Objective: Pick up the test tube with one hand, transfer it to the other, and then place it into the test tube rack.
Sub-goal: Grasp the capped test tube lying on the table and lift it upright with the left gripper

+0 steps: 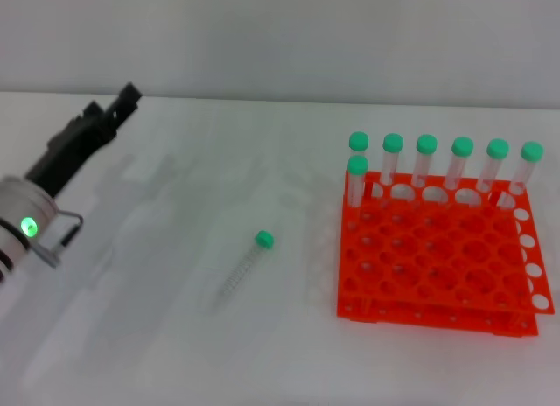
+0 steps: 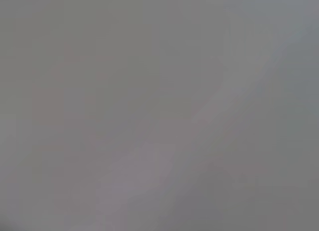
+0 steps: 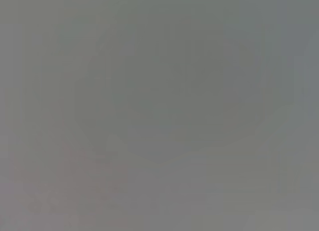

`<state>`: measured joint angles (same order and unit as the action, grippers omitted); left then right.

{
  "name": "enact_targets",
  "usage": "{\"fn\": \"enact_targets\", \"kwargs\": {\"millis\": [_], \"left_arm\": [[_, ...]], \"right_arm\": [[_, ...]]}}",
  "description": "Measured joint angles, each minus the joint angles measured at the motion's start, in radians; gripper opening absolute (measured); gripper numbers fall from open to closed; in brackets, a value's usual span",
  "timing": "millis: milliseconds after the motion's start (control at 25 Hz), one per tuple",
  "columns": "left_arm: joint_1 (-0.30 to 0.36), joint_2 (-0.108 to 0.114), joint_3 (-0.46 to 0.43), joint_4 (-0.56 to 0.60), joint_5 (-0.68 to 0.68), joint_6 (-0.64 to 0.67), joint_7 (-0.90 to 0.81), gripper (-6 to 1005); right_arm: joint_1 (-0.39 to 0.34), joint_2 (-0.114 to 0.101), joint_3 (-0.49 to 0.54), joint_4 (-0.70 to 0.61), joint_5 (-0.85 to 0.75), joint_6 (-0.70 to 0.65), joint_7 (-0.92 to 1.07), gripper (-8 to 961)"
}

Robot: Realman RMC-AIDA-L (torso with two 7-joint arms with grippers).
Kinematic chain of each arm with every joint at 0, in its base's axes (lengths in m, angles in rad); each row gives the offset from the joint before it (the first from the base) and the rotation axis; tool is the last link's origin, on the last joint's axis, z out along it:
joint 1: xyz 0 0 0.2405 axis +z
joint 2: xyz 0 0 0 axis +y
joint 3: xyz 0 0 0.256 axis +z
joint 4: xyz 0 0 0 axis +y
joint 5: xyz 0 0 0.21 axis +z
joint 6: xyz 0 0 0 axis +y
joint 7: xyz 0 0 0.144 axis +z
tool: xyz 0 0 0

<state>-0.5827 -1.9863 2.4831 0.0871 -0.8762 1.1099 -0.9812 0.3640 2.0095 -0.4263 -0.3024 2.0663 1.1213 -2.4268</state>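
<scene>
Pick-up step, not yet begun. Test tube (image 1: 246,264) lies flat on tabletop (image 1: 157,336), centre frame, green cap toward rack. Left hand (image 1: 122,102) upper left, well apart; open or closed, cannot tell. Right hand unseen. Test tube rack (image 1: 437,257) right. Next: left hand must reach down-right over tube.

Head view bright, even, diffuse; white tabletop (image 1: 262,353) near blown out; soft faint shadows beside test tube (image 1: 245,266) and test tube rack (image 1: 437,257); mild overall softness; both wrist views flat grey blur, nothing resolvable.
</scene>
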Motion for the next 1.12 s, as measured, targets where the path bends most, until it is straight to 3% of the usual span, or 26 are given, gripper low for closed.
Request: {"fn": "enact_targets", "kwargs": {"millis": [80,160,240,360,440,600,640,840,960,1120], "left_arm": [[-0.042,0.030,0.001,-0.052,0.080,0.005,-0.120,880],[-0.142,0.081,0.017,-0.191,0.251,0.073,-0.350,879],[-0.173,0.092,0.038,-0.240,0.290,0.103,-0.414,879],[-0.262,0.112,0.217,-0.413,0.344,0.210,-0.640,879],[-0.340,0.112,0.361,-0.564,0.413,0.314,-0.806,880],[-0.399,0.110,0.371,-0.649,0.517,0.389,-0.880,880],[-0.489,0.108,0.370,-0.733,0.688,0.457,-0.989,880],[-0.627,0.105,0.368,-0.756,1.007,0.471,-1.168,879],[-0.702,0.086,0.367,-0.737,1.174,0.463,-1.251,880],[-0.787,0.031,0.366,-0.725,1.326,0.444,-1.329,874]], "right_arm": [[0.000,0.000,-0.001,-0.001,0.000,0.000,0.000,773],[0.001,0.000,-0.005,-0.002,0.000,0.000,0.000,772],[0.003,0.000,-0.007,-0.002,0.000,0.000,0.000,771],[0.005,0.000,-0.007,-0.001,0.000,0.000,-0.001,768],[0.006,0.000,-0.005,0.001,0.000,0.000,-0.001,767],[0.008,0.000,-0.002,0.003,0.000,0.000,-0.001,764],[0.008,0.000,-0.002,0.003,0.000,0.000,-0.001,763],[0.016,0.000,-0.003,0.003,0.000,0.000,-0.002,760],[0.023,0.001,-0.005,0.003,0.000,0.000,-0.005,758],[0.028,0.002,-0.003,0.003,0.000,0.000,-0.021,755]]}}
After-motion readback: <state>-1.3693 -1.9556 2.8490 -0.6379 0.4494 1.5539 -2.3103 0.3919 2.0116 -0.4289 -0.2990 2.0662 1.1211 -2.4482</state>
